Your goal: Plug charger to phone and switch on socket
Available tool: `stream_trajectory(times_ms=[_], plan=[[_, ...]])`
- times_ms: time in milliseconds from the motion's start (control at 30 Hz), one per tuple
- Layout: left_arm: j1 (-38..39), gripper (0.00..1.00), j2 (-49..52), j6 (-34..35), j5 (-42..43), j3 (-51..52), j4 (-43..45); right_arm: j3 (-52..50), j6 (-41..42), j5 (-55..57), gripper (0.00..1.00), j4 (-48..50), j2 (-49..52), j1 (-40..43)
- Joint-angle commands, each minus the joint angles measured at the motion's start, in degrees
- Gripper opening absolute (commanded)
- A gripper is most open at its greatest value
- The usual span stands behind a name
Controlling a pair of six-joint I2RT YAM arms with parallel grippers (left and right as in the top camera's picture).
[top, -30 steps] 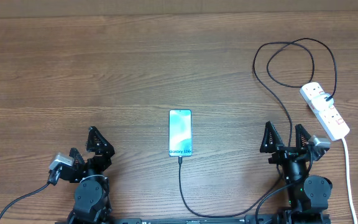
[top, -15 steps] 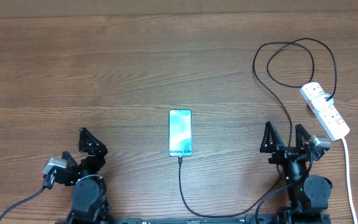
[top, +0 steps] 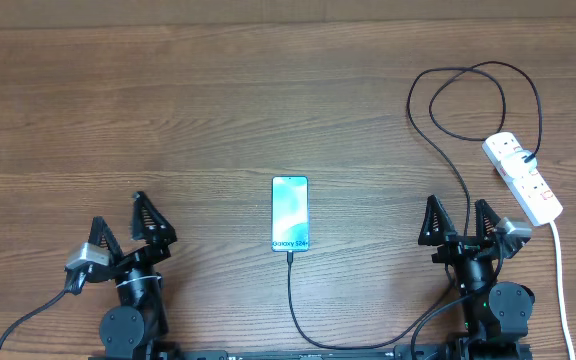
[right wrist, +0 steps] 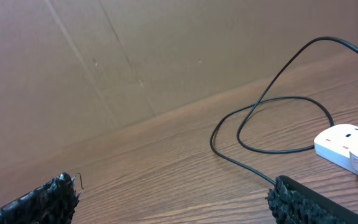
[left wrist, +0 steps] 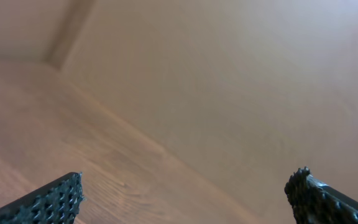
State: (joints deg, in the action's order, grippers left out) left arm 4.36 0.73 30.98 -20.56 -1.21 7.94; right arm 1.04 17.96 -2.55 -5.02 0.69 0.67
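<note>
The phone (top: 290, 214) lies flat mid-table, its blue-teal screen up. The charger (top: 290, 290), a thin black cable, meets the phone's near end with its tip, runs along the front edge and loops at the far right (right wrist: 272, 106) to a white plug in the socket (top: 523, 178). The socket is a white power strip whose end (right wrist: 347, 140) also shows in the right wrist view. My left gripper (top: 118, 212) stands open near the front left, nothing between its fingers (left wrist: 61, 196). My right gripper (top: 456, 204) is open at the front right, just left of the socket, and holds nothing.
A thick white cord (top: 560, 280) runs from the socket toward the front edge at the right. A brown cardboard wall (right wrist: 104, 56) bounds the table's far side. The black cable passes close to the right gripper's right finger (right wrist: 291, 199).
The left arm has swung to the left and risen, its open gripper now pointing straight away from the front edge. The right arm, phone and cable have not moved.
</note>
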Motion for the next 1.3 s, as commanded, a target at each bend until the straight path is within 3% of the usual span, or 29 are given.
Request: stream_trajectory(times_ms=[0, 100, 200, 1267], plan=[[-0.7, 1.0, -0.5, -16.1, 12.2, 0.9, -1.4, -0.6, -0.4, 0.3, 1.0, 0.4, -0.5, -0.2], [-0.7, 1.0, -0.5, -22.1, 16.9, 0.9, -7.2, -0.6, -0.4, 0.3, 1.0, 0.4, -0.5, -0.2], [-0.7, 1.0, -0.5, -23.8, 20.0, 0.9, -12.4, -0.6, -0.4, 0.3, 1.0, 0.3, -0.5, -0.2], [-0.7, 1.0, -0.5, -24.6, 20.2, 0.9, -12.4, -0.6, -0.4, 0.3, 1.0, 0.4, -0.5, -0.2]])
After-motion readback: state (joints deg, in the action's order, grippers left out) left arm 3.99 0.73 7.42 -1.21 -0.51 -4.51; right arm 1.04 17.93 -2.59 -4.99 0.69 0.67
